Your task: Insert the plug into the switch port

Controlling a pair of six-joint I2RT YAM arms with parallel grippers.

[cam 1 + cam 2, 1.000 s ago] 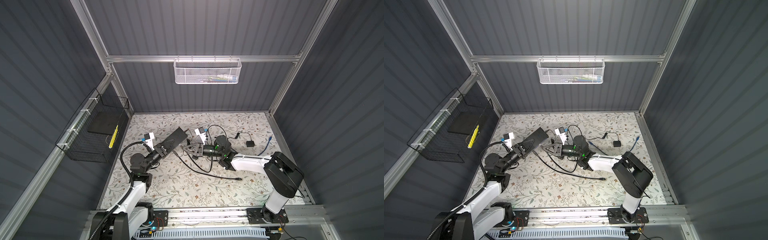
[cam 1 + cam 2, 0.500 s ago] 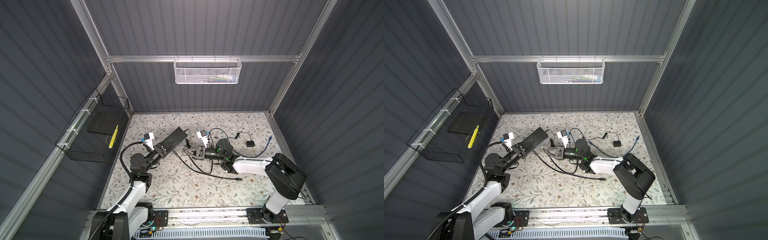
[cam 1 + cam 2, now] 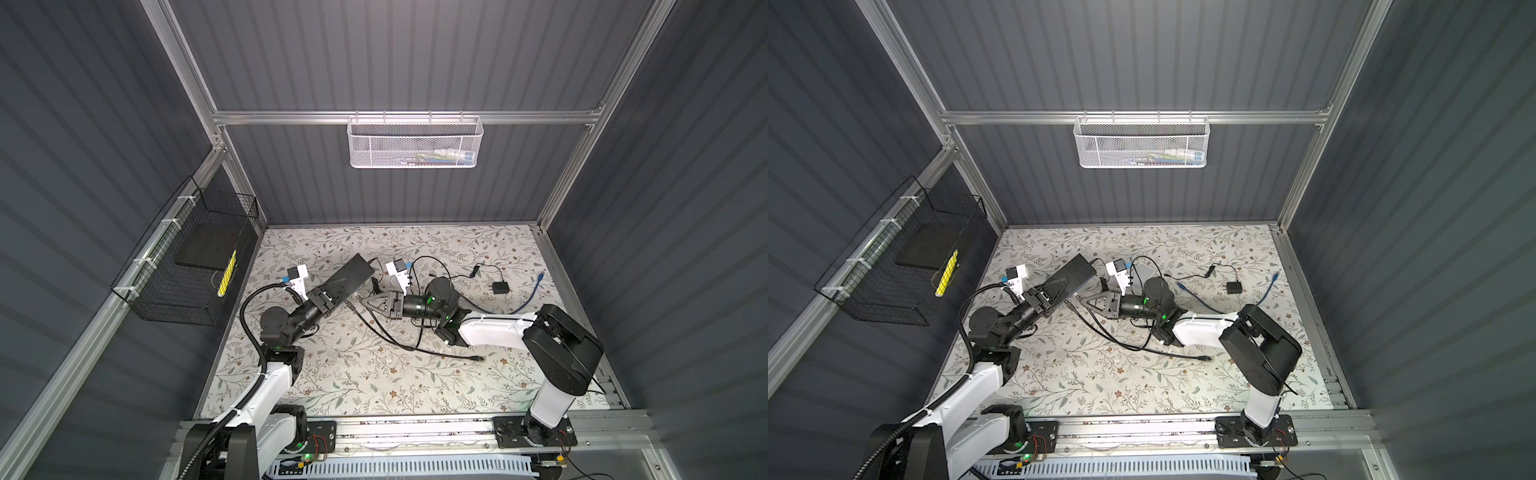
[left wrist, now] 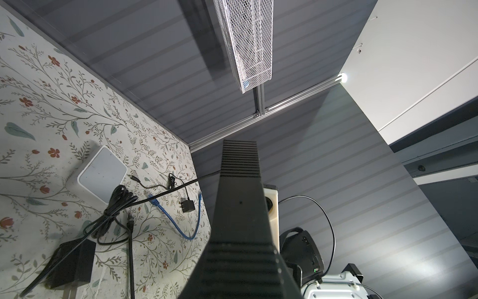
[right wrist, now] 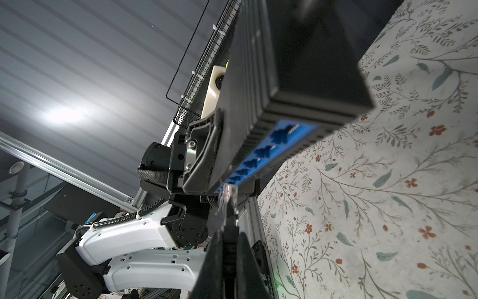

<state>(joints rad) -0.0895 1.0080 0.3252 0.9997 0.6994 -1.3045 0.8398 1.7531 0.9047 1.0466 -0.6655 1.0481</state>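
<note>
My left gripper (image 3: 328, 297) (image 3: 1044, 297) is shut on the black switch (image 3: 353, 274) (image 3: 1073, 274) (image 4: 239, 196) and holds it tilted above the table. The switch's blue port face (image 5: 271, 147) points towards my right gripper (image 3: 365, 305) (image 3: 1090, 303) (image 5: 227, 233). That gripper is shut on the clear plug (image 5: 229, 192) of a black cable (image 3: 390, 336). The plug's tip is at the end of the port row nearest the left gripper. I cannot tell whether it is inside a port.
On the floral table lie a white box (image 4: 101, 173), a black power brick (image 4: 69, 261), a blue cable (image 4: 178, 222) and a small black adapter (image 3: 500, 286). A black wire basket (image 3: 195, 266) hangs on the left wall. A white mesh basket (image 3: 415, 141) hangs on the back wall.
The right gripper with the plug has shifted a little beside the switch's port face. The left gripper and the switch have barely moved.
</note>
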